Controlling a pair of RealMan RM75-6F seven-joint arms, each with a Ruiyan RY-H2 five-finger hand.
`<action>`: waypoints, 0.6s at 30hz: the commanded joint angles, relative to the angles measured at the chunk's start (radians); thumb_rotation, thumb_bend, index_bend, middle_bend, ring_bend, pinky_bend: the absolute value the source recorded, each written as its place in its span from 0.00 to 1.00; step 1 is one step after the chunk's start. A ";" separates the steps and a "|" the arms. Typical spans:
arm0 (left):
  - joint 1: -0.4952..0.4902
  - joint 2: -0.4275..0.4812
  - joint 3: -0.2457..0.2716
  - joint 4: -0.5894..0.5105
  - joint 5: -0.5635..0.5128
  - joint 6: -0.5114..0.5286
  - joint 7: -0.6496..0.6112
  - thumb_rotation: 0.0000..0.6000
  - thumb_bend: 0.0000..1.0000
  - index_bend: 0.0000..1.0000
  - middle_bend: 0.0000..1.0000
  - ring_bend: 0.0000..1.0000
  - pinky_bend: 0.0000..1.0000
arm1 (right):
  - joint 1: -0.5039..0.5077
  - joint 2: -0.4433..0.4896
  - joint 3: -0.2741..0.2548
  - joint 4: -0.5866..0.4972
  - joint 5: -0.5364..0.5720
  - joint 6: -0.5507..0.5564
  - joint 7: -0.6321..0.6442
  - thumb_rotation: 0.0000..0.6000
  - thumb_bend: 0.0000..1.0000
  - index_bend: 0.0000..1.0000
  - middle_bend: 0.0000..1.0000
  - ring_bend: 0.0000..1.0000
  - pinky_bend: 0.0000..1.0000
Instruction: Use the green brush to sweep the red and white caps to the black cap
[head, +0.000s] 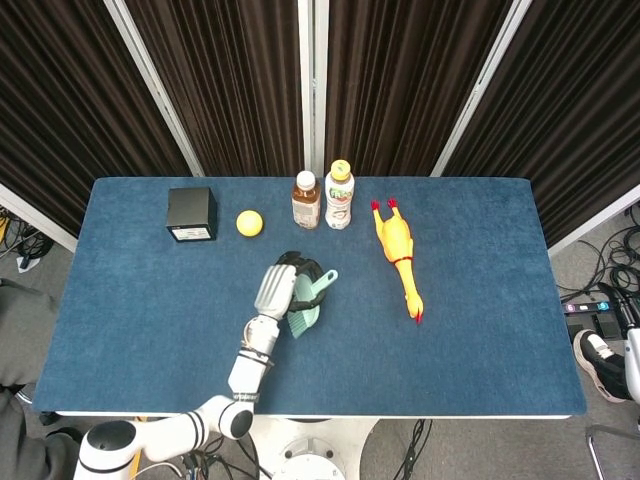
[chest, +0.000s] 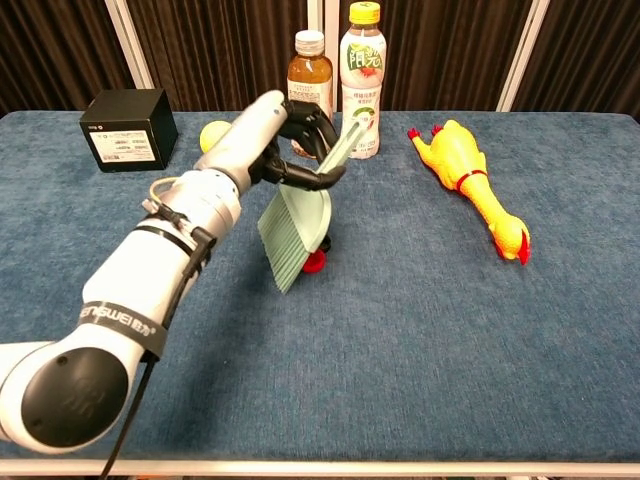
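My left hand (head: 282, 286) (chest: 290, 135) grips the green brush (head: 308, 302) (chest: 296, 225) by its handle over the middle of the table. The bristles point down at the blue cloth. In the chest view the red cap (chest: 314, 263) peeks out at the brush's lower right edge, touching the bristles. The black cap is partly hidden behind the brush in the chest view. No white cap shows in either view. My right hand is partly in view at the right edge of the head view.
At the back stand a brown bottle (chest: 310, 95) and a white bottle (chest: 362, 82). A black box (chest: 127, 130) and a yellow ball (head: 249, 222) sit to their left. A yellow rubber chicken (chest: 470, 185) lies at the right.
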 joint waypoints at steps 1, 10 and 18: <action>0.021 0.060 -0.010 -0.042 0.007 0.028 -0.022 1.00 0.46 0.47 0.56 0.38 0.20 | 0.001 -0.001 0.001 0.003 0.000 -0.001 0.003 1.00 0.13 0.15 0.23 0.02 0.04; 0.138 0.416 0.107 -0.213 0.024 -0.076 -0.003 1.00 0.47 0.47 0.56 0.38 0.20 | 0.016 -0.006 0.001 -0.002 -0.013 -0.017 -0.010 1.00 0.13 0.15 0.23 0.02 0.04; 0.136 0.590 0.237 -0.275 0.064 -0.216 0.098 1.00 0.47 0.47 0.55 0.38 0.20 | 0.016 -0.011 -0.007 -0.024 -0.016 -0.024 -0.036 1.00 0.13 0.15 0.22 0.01 0.04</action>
